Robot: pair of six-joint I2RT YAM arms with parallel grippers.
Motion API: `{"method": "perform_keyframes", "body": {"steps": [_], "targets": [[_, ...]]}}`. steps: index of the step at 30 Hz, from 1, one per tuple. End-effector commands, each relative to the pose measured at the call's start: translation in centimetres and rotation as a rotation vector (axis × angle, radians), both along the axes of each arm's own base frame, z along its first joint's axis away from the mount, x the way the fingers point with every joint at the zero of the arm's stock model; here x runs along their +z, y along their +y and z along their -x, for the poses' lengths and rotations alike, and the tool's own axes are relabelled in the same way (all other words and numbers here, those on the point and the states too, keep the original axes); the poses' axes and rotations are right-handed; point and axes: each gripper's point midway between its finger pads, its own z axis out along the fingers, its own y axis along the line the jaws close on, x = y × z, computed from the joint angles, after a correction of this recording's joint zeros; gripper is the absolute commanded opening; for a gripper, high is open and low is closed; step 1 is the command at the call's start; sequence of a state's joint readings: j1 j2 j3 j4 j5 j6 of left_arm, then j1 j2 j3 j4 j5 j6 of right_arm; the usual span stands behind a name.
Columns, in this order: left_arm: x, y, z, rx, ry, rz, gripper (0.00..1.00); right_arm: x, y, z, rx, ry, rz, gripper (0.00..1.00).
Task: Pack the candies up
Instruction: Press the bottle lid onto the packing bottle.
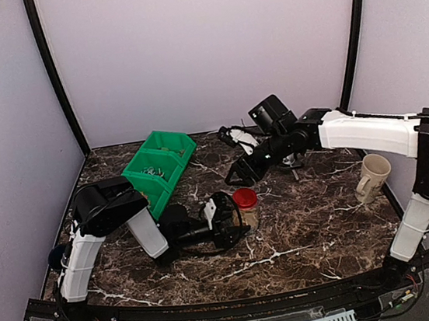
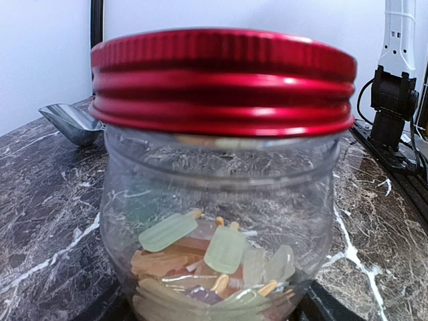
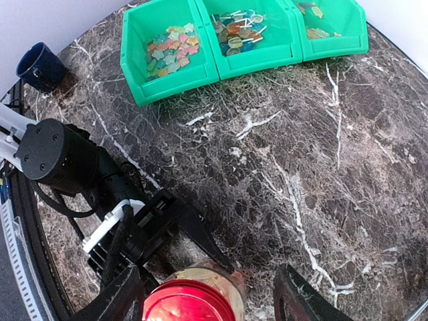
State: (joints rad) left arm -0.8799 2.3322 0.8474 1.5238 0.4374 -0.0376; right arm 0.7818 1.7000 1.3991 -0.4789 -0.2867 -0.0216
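A clear jar (image 2: 214, 194) with a red lid (image 2: 224, 80) screwed on stands on the marble table and holds mixed green, orange and tan candies (image 2: 221, 254). My left gripper (image 1: 233, 219) is open around the jar's lower body from the left; one left finger (image 3: 204, 237) touches the glass in the right wrist view. My right gripper (image 3: 207, 297) is open, with its fingers spread either side of the lid (image 3: 184, 304) and not touching it. More candies (image 3: 170, 53) lie in the green bins (image 3: 144, 93).
The green bins (image 1: 160, 167) stand at the back left. A cream mug (image 1: 373, 176) stands at the right. A dark blue cup (image 3: 40, 67) sits by the left arm. A metal scoop (image 2: 70, 124) lies behind the jar.
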Motion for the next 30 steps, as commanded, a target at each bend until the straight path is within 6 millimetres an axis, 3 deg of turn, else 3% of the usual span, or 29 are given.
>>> {"method": "perform_keyframes", "body": {"steps": [1,9,15,24,30], "targets": [[-3.0,0.2,0.4,-0.003,0.076,-0.083,0.73,-2.4,-0.3,0.8,0.018,0.009,0.074,0.66],[-3.1,0.3,0.4,-0.004,0.077,-0.085,0.73,-3.5,-1.5,1.6,0.02,0.006,0.106,0.66],[-3.1,0.2,0.4,-0.006,0.081,-0.085,0.73,-4.0,-1.1,2.1,0.043,0.027,0.101,0.67],[-3.2,0.2,0.3,-0.003,0.083,-0.089,0.73,-1.3,-0.6,1.7,0.015,0.001,0.024,0.67],[-3.2,0.3,0.3,-0.002,0.081,-0.088,0.73,-1.5,-0.6,1.9,0.004,0.047,-0.018,0.65]]}}
